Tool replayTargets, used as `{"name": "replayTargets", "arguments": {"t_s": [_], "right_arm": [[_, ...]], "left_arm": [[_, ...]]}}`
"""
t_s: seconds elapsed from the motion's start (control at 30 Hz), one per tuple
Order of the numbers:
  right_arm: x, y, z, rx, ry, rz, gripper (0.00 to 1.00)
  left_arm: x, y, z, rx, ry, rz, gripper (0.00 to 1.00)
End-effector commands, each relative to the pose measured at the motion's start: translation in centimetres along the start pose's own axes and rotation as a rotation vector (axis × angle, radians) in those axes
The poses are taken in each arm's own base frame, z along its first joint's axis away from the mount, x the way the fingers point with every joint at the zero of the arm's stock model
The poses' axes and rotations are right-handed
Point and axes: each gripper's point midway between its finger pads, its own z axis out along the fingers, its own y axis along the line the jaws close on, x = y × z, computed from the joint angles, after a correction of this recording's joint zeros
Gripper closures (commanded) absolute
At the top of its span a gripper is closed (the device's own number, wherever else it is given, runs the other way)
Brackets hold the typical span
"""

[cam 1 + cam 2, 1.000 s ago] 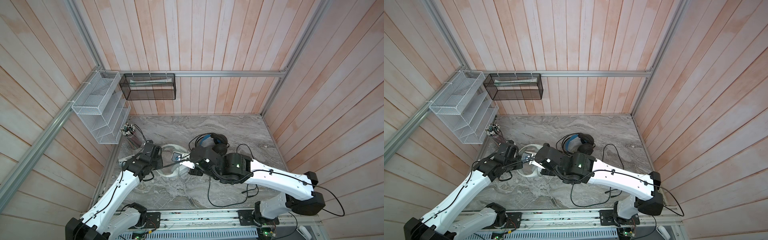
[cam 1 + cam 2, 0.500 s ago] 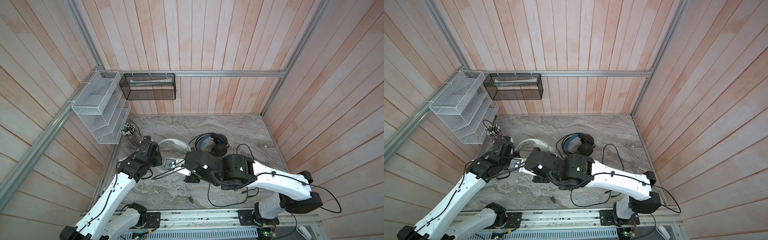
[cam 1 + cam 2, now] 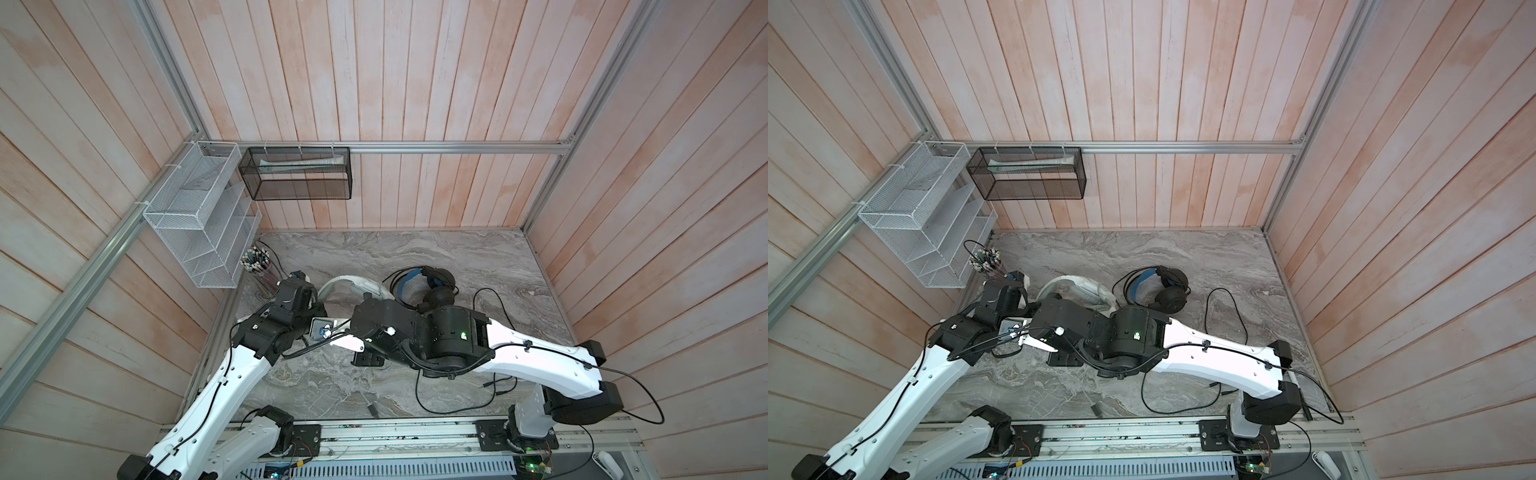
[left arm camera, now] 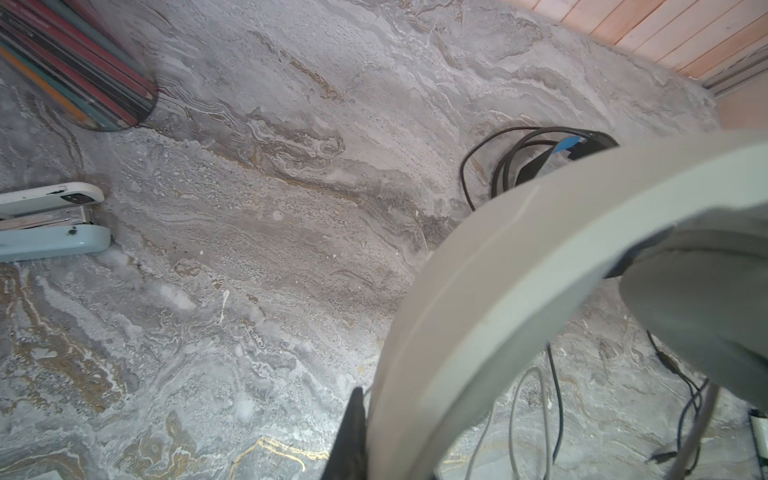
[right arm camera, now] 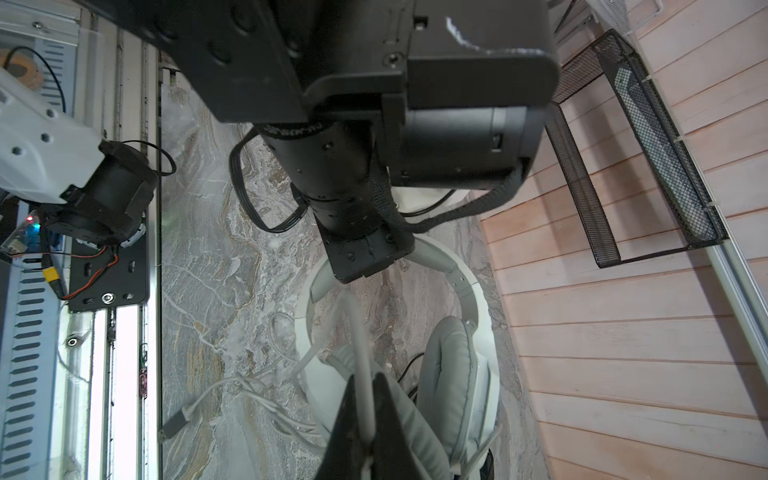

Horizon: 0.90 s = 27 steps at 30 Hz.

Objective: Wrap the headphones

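Note:
The white headphones (image 3: pixel 353 283) (image 3: pixel 1077 284) are held by the headband (image 4: pixel 540 249), which my left gripper (image 4: pixel 386 411) is shut on; only one dark finger (image 4: pixel 355 415) shows beside the band. Their grey ear cushions (image 5: pixel 453 374) hang close to the marble table. My right gripper (image 5: pixel 365 386) is shut on the white cable (image 5: pixel 357 332), which runs straight up out of its fingertips. More white cable and its plug (image 5: pixel 174 424) lie loose on the table. The black headphones (image 3: pixel 432 282) (image 3: pixel 1167 286) with the blue-lined band lie behind my right arm, untouched.
A cup of coloured pencils (image 3: pixel 259 266) (image 4: pixel 75 66) stands at the back left, with a pale blue stapler (image 4: pixel 50 220) near it. A white mesh rack (image 3: pixel 199 216) and a black mesh basket (image 3: pixel 297 174) hang on the walls. The loose black cable (image 3: pixel 457 399) loops by the front rail.
The left gripper has lifted the white headphones a little higher. The right arm has shifted left, still gripping the cable.

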Motion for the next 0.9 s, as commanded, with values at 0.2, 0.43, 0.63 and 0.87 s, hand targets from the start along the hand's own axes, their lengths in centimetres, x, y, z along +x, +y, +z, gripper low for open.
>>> {"name": "replayTargets", "arguments": {"t_s": [0.2,0.43,0.63,0.87], "right_arm": [[1.2,1.1,0.2,-0.008,0.050,0.049,1.00],[2.7,0.3,-1.2,0.042,-0.015,0.119,1.00],[3.3,1.0,0.2,0.052,-0.014,0.120,1.00],[1.6,-1.5,-0.4,0.153,-0.047,0.128,1.00]], "left_arm": [[0.1,-1.7,-1.2,0.264,0.014,-0.179,1.00],[1.3,-3.9,-1.6,0.466,0.104,-0.247,1.00],[2.5,-4.3,-1.0,0.505,0.163,-0.268,1.00],[4.3,-3.0,-0.1,0.447,0.194,-0.258,1.00]]}}
